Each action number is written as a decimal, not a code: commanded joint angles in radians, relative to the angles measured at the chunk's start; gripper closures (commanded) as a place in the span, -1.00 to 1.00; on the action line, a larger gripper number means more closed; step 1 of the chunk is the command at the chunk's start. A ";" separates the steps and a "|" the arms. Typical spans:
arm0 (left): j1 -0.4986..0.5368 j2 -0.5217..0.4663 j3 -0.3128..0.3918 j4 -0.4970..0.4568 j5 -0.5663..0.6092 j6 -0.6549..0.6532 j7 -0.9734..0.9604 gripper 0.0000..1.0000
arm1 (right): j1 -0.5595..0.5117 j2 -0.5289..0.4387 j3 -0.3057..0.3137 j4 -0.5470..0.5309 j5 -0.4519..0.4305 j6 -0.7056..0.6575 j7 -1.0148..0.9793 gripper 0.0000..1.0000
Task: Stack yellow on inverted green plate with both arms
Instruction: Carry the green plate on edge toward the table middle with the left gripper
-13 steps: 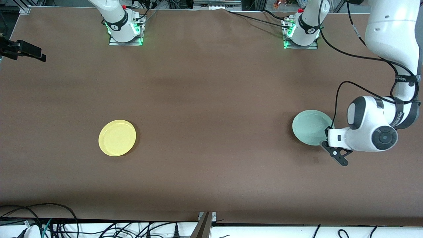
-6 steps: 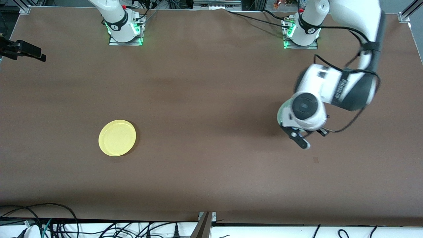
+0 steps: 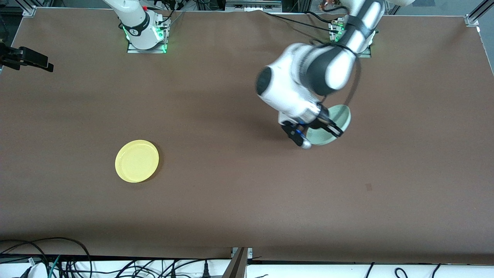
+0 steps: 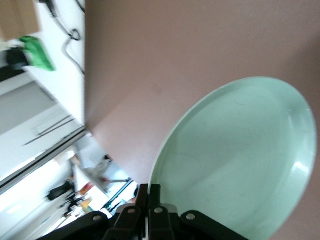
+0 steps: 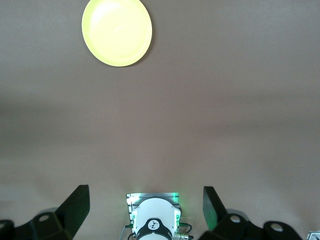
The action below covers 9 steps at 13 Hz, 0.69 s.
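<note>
Item: green plate [image 3: 332, 125], tilted on edge and pinched by its rim in the closed left gripper [image 3: 305, 133] above mid-table; yellow plate [image 3: 137, 161] lies flat toward the right arm's end, well away from the open, waiting right gripper [image 5: 146, 206].

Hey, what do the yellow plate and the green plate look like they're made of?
Both look like moulded plastic. The yellow plate, lying rim up on the table, is one even bright colour with a soft sheen. The green plate, held tilted in the left gripper, is smooth pale mint with glossy highlights along its rim; melamine can't be ruled out.
</note>
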 commanded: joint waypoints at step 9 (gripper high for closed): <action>-0.331 0.426 0.142 0.359 0.206 -0.209 -0.799 1.00 | -0.010 0.006 0.002 0.018 0.018 -0.009 0.008 -1.00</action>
